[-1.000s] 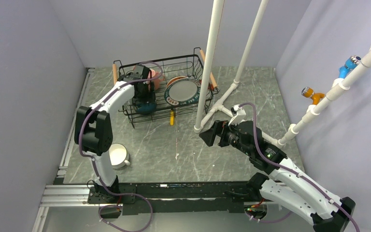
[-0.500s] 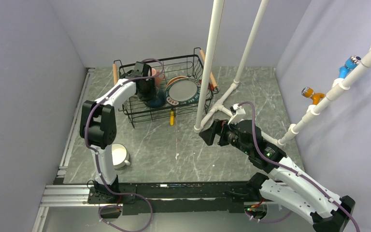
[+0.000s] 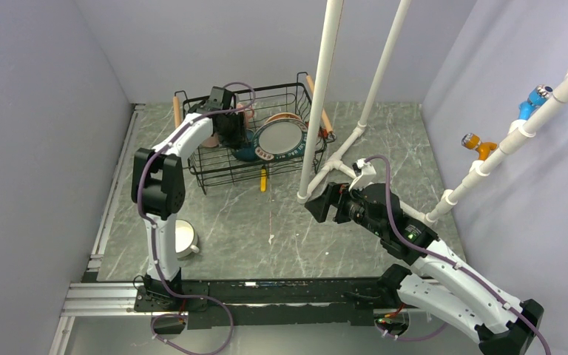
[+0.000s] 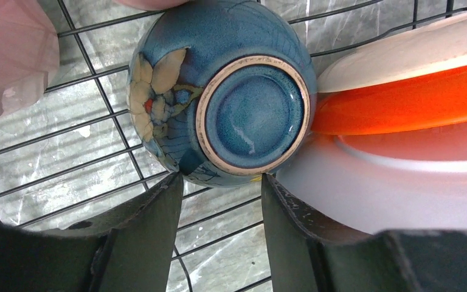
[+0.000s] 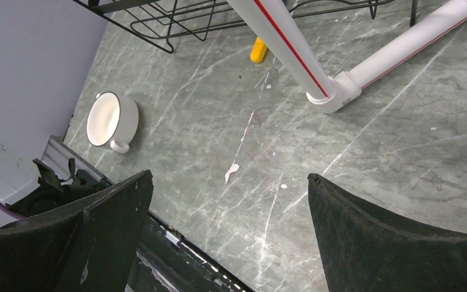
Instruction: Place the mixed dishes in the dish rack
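Since a second ago the left arm has swung back and to the right over the dish rack [image 3: 201, 176], and the dark-blue bowl [image 4: 219, 91] has gone with it from the rack's near-left part to a spot beside the big plate [image 3: 281, 139]; the right arm has not moved.

At far left, the white handled cup [image 3: 183, 238] sits upright on the table [image 3: 266, 244] near the left arm's base, well apart from the rack. Inside the rack, a pink mug [image 4: 12, 55] shows at the left of the wrist view. Next to it lies the bowl, foot ring turned toward the wrist camera, flower pattern on its left flank. The left gripper [image 4: 221, 182] hangs just below it, fingers parted about halfway with only rack wire and table between them, so it holds nothing; whether the tips touch the bowl cannot be told. Right of the bowl, the cream dish [image 4: 401, 103] stands on edge, orange-red underside showing, seemingly against the bowl, and the big plate leans upright beside it.

A small yellow tool [image 3: 264, 180] lies on the table at the rack's near side. Farther right, the right gripper [image 5: 229, 176] hovers over bare table near the white pipe frame [image 3: 318, 96], jaws spread wide and empty.
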